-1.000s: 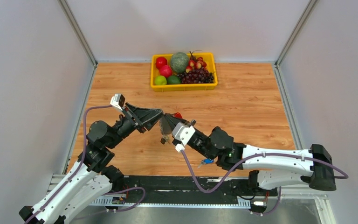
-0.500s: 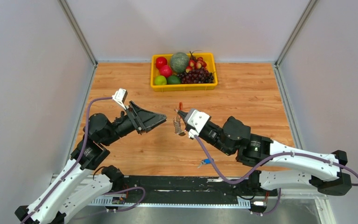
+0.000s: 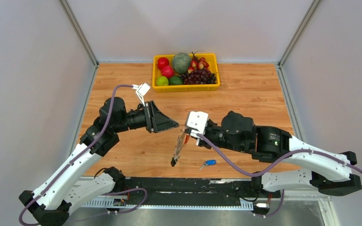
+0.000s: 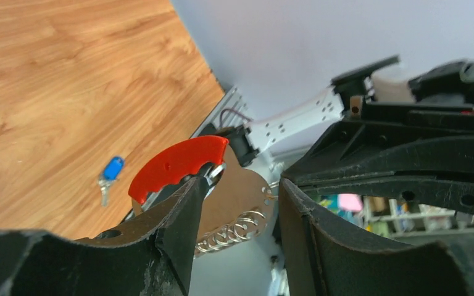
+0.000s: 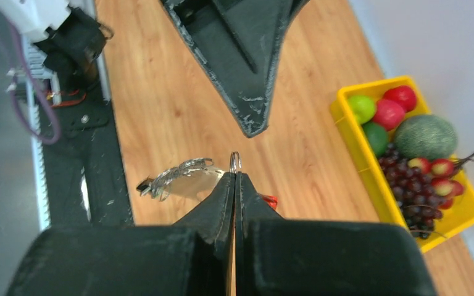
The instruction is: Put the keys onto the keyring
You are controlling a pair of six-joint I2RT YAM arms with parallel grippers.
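Observation:
My right gripper (image 3: 188,134) is shut on the thin silver keyring (image 5: 235,161), whose loop pokes out above the closed fingertips (image 5: 235,176). The ring's charm (image 3: 175,157) and a chain of small rings (image 4: 234,231) dangle below it, above the table. The red key (image 4: 179,161) hangs beside the ring; I cannot tell whether it is threaded on. My left gripper (image 3: 169,125) stands open just left of the ring, its jaws apart and holding nothing (image 4: 237,185). The blue key (image 3: 209,163) lies flat on the wood near the front edge.
A yellow basket (image 3: 186,87) of fruit stands at the back middle of the wooden table. Grey walls close in the left, right and back sides. A black rail (image 3: 188,183) runs along the near edge, just past the blue key.
The left gripper opened, let go of the keyring and moved a little to the right. The right gripper carried the ring toward the near edge, so the charm now dangles closer to that edge.

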